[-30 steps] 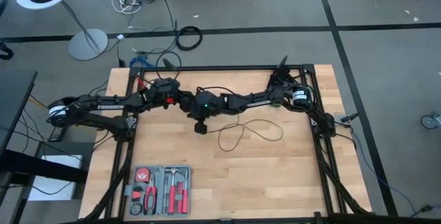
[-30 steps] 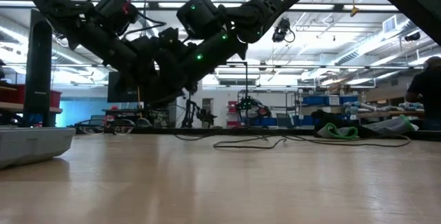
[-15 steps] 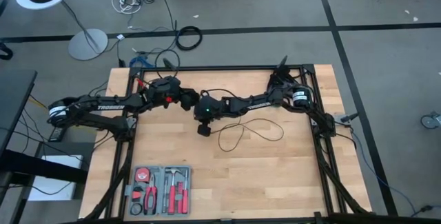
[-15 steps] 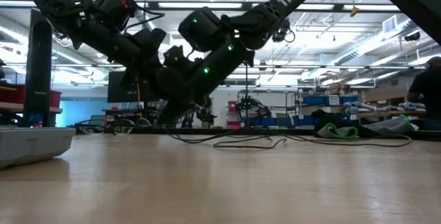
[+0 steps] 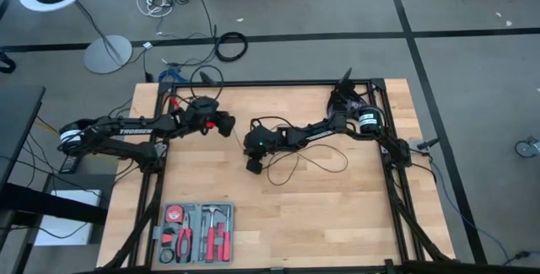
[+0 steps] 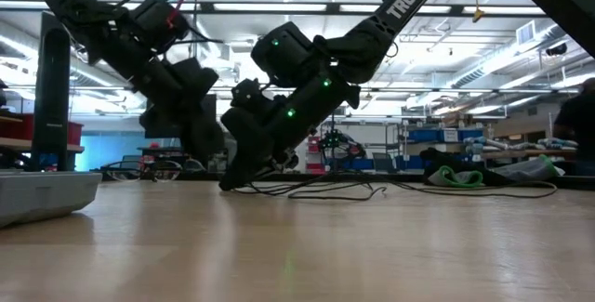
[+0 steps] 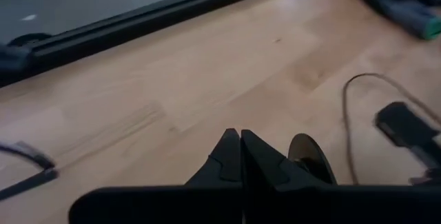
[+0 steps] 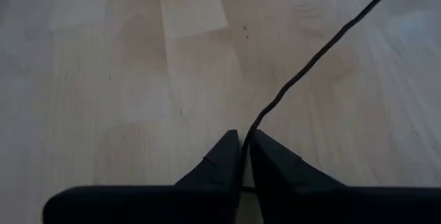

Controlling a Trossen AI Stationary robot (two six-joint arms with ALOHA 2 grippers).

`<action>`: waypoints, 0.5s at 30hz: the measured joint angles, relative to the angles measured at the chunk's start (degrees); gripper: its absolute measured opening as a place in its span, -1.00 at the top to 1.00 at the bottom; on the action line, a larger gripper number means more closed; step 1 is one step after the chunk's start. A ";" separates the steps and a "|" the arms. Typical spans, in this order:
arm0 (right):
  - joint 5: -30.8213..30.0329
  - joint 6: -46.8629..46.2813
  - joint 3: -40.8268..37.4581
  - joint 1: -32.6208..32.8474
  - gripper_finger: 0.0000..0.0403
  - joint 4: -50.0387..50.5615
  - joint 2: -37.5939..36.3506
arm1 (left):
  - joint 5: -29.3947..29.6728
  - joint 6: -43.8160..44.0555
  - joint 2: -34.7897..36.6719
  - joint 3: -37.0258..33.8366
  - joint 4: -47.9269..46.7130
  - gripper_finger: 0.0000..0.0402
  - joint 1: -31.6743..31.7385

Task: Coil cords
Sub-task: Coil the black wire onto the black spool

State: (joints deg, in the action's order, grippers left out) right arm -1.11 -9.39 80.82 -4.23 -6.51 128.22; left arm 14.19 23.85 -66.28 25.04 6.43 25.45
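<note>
The thin black cord (image 5: 297, 161) lies in loose loops on the wooden table right of centre, and it also shows in the low view (image 6: 335, 190). My right gripper (image 5: 253, 165) is low at the table's middle, slightly open around the cord (image 8: 303, 72). My left gripper (image 5: 226, 126) is shut and empty, left of the right one and higher, as the low view (image 6: 203, 144) shows. A round black puck (image 7: 308, 156) shows just beyond my left fingers in the left wrist view. I cannot tell what it rests on. My right gripper has the thin cord (image 8: 249, 133) loosely between its two fingertips, one strand. The fingers slant down toward the table's near left, their tips at the tabletop (image 6: 229, 183). The cord runs straight away from the tips, then over the wood toward the loops.
An open tool tray (image 5: 198, 232) with red-handled tools sits at the near left, and it also shows in the low view (image 6: 42, 195). Black frame rails (image 5: 278, 83) border the table. A thick cable ring (image 5: 230, 46) lies on the floor beyond.
The two grippers were close together at the table's middle and have parted. My right gripper has gone down and toward the near edge until its tips reach the tabletop. My left gripper has drawn back toward the table's left.
</note>
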 joint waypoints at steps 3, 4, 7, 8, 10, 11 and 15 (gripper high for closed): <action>0.72 -0.07 -0.08 0.00 0.69 -0.47 0.00 | 2.32 -0.01 0.00 0.00 -2.60 1.00 -0.02; 0.88 -0.08 -0.09 0.00 0.66 -0.52 0.00 | 3.15 0.01 -0.07 0.00 -3.49 1.00 0.00; 1.01 -0.07 -0.11 0.00 0.55 -0.76 0.00 | 4.54 0.28 -0.15 0.00 -6.13 1.00 -0.02; 1.05 -0.07 -0.15 0.00 0.52 -0.98 0.00 | 4.70 0.33 -0.15 0.00 -6.65 1.00 -0.02; 1.10 -0.07 -0.21 0.00 0.45 -1.44 0.00 | 4.80 0.71 -0.60 0.00 -7.31 1.00 -0.02; 1.10 -0.07 -0.22 0.00 0.42 -1.56 0.01 | 4.84 0.97 -0.96 0.00 -7.52 1.00 -0.02; 1.19 -0.04 -0.22 0.03 0.33 -1.85 0.04 | 4.86 1.88 -3.59 0.00 -7.31 1.00 -0.04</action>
State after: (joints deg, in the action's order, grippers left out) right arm 0.08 -9.43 80.60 -4.21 -8.36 128.27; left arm 19.05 25.73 -69.88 25.04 -0.87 25.41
